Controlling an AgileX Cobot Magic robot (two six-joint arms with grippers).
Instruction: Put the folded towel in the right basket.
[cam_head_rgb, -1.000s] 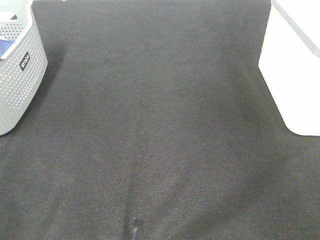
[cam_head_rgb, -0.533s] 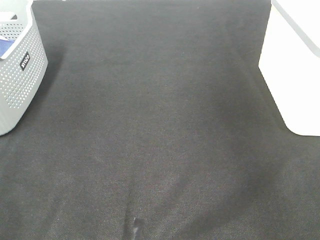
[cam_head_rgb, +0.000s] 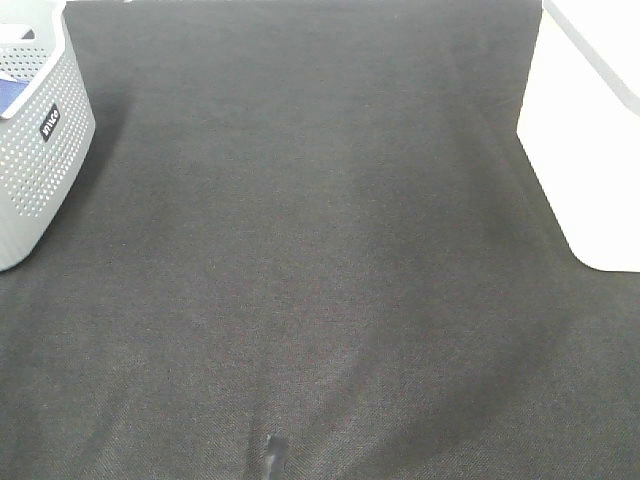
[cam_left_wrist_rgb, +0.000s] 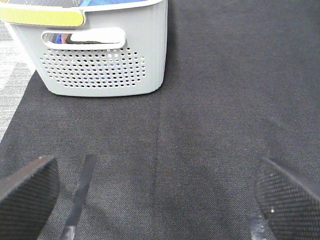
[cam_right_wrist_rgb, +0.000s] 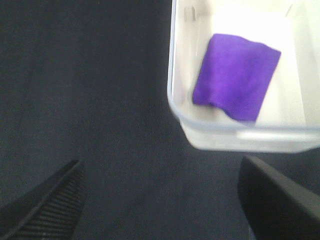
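The folded towel (cam_right_wrist_rgb: 236, 76) lies flat on the floor of the right basket (cam_right_wrist_rgb: 225, 131), a purple square clear of the walls, so the task looks done by my judgement. One towel shows there. The right gripper (cam_right_wrist_rgb: 160, 210) hangs above the dark cloth (cam_head_rgb: 320, 250) at about 7 o'clock from the basket, jaws wide apart and empty, as it would after a release. The left gripper (cam_left_wrist_rgb: 155, 192) is likewise spread and holds nothing, facing the grey perforated basket (cam_left_wrist_rgb: 105, 65) at 12 o'clock. Two baskets, two grippers; something blue shows inside the grey one.
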